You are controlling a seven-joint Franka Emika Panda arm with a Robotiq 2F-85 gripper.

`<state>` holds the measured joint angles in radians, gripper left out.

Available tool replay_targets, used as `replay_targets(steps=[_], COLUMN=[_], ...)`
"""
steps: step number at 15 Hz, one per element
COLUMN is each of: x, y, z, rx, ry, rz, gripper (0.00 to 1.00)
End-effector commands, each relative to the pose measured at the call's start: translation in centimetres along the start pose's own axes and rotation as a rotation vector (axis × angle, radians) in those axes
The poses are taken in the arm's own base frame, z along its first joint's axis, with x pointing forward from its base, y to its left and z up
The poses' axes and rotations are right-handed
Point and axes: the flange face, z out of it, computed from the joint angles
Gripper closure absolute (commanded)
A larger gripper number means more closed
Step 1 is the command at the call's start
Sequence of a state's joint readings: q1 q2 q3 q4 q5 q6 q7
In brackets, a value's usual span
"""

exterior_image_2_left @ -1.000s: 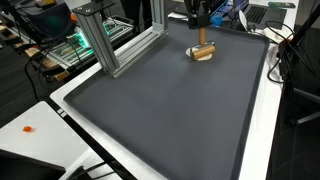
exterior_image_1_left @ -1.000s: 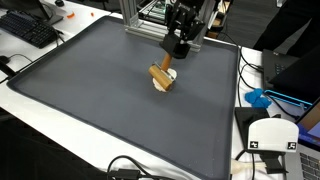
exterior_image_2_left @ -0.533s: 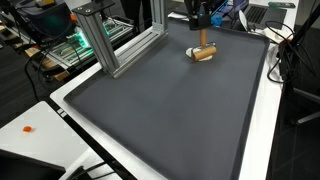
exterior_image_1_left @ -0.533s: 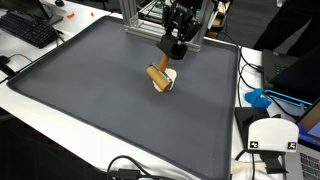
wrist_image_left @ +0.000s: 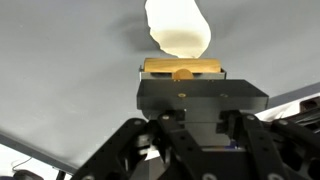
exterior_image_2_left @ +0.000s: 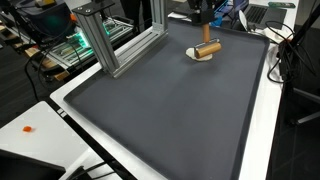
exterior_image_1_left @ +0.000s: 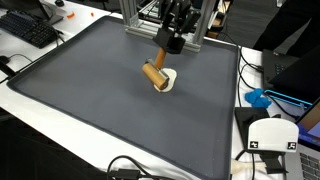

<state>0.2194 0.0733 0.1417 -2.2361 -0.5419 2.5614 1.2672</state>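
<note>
My gripper hangs over the far side of the grey mat. It is shut on the dark holder of a short wooden roller, which sits tilted beside and partly over a flat cream-coloured lump on the mat. The gripper, roller and lump show in both exterior views. In the wrist view the fingers of the gripper close on a black block, with the wooden roller just beyond it and the cream lump beyond that.
An aluminium frame stands at the mat's far edge. A keyboard lies off one corner. A white device, a blue object and cables lie beside the mat's edges.
The gripper and wooden roller have shifted a little away from the cream lump and upward, so more of the lump shows now.
</note>
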Motion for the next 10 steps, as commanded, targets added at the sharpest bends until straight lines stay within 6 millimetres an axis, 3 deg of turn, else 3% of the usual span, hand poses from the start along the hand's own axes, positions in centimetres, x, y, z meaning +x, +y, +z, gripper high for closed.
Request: replay_targets(steps=[1,10], x=[0.9,3.4], y=[1.0,4.2], z=[-3.0,-9.0], rx=[0.035,0.076], ry=[0.017,-0.037], rz=[-0.045,-0.245], gripper=[0.78,0.78])
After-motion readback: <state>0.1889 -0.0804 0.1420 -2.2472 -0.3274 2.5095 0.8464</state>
